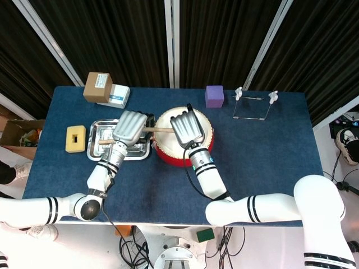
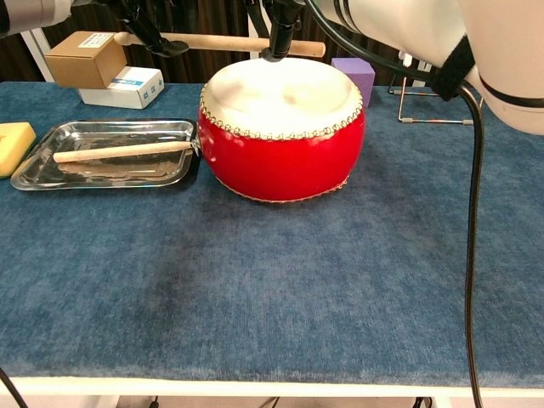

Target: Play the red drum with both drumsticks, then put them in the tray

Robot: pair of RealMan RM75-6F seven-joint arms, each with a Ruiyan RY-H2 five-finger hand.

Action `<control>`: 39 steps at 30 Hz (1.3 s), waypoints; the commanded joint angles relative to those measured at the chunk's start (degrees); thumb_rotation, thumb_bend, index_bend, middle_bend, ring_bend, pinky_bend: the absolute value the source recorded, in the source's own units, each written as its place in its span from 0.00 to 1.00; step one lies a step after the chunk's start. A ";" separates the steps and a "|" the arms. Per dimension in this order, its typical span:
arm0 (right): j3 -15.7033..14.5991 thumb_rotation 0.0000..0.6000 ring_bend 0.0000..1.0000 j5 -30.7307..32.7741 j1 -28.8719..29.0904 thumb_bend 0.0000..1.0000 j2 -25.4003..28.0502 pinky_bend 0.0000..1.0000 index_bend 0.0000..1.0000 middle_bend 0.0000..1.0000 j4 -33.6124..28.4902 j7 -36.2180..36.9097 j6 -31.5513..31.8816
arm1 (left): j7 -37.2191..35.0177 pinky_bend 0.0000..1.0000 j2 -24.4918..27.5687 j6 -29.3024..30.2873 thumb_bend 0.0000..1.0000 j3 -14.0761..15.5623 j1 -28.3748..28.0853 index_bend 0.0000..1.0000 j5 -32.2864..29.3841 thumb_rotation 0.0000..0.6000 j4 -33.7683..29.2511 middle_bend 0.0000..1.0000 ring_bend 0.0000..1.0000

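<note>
Left hand (image 1: pixel 129 127) and right hand (image 1: pixel 187 128) both hold one raised wooden drumstick (image 2: pixel 223 42); neither grip is clearly visible. It hangs level over the left half of the red drum (image 2: pixel 281 140), mid-desk.

Step, judged: a hand-over towards the steel tray (image 2: pixel 34 165) near the left edge, where the second drumstick (image 2: pixel 121 151) lies. Next: one hand releases.

Drum: glossy, pale skin.

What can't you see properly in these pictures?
- Which hand holds the raised drumstick: in the head view the backs of the left hand and right hand cover their fingers; the chest view cuts both off at the top edge.
- The label on the brown box: too small to read.
- The tray: in the head view the left hand hides most of it.
</note>
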 commanded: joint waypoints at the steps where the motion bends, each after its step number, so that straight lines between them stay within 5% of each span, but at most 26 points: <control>1: 0.10 1.00 0.45 -0.22 -0.20 0.30 0.06 0.22 0.57 0.61 -0.08 0.47 -0.01 | -2.98 0.52 0.00 -1.45 0.47 -0.35 0.78 0.63 0.43 1.00 0.53 0.63 0.51; 5: 0.36 1.00 0.40 -0.62 -0.43 0.11 0.22 0.21 0.49 0.54 -0.19 1.17 0.10 | -9.87 0.52 -0.05 -3.40 0.51 -1.45 2.32 0.66 2.14 1.00 1.69 0.66 0.54; 9: 0.56 1.00 0.37 -1.12 -0.70 0.04 0.50 0.20 0.45 0.51 -0.33 1.83 0.22 | -17.60 0.53 -0.24 -4.59 0.57 -2.37 4.29 0.70 5.47 1.00 3.84 0.69 0.57; 19: 0.86 1.00 0.34 -2.36 -2.03 0.00 2.74 0.19 0.37 0.47 -1.81 3.43 0.49 | -32.90 0.54 0.35 -6.21 0.58 -3.66 8.70 0.72 11.89 1.00 6.69 0.71 0.58; 28: -0.57 1.00 0.33 -7.24 -7.00 0.00 11.25 0.19 0.37 0.47 -8.02 7.55 0.76 | -53.91 0.55 2.55 -5.48 0.59 -6.36 14.81 0.73 18.27 1.00 4.59 0.72 0.58; 34: -3.98 1.00 0.33 -12.62 -13.40 0.00 18.40 0.19 0.36 0.47 -12.23 13.61 0.40 | -72.09 0.55 5.47 -5.66 0.59 -8.31 19.33 0.73 22.82 1.00 3.03 0.72 0.58; 39: -8.47 1.00 0.33 -19.30 -19.40 0.00 23.56 0.19 0.36 0.47 -14.33 19.26 0.04 | -78.04 0.54 6.69 -4.10 0.59 -7.54 21.99 0.73 26.02 1.00 4.79 0.72 0.58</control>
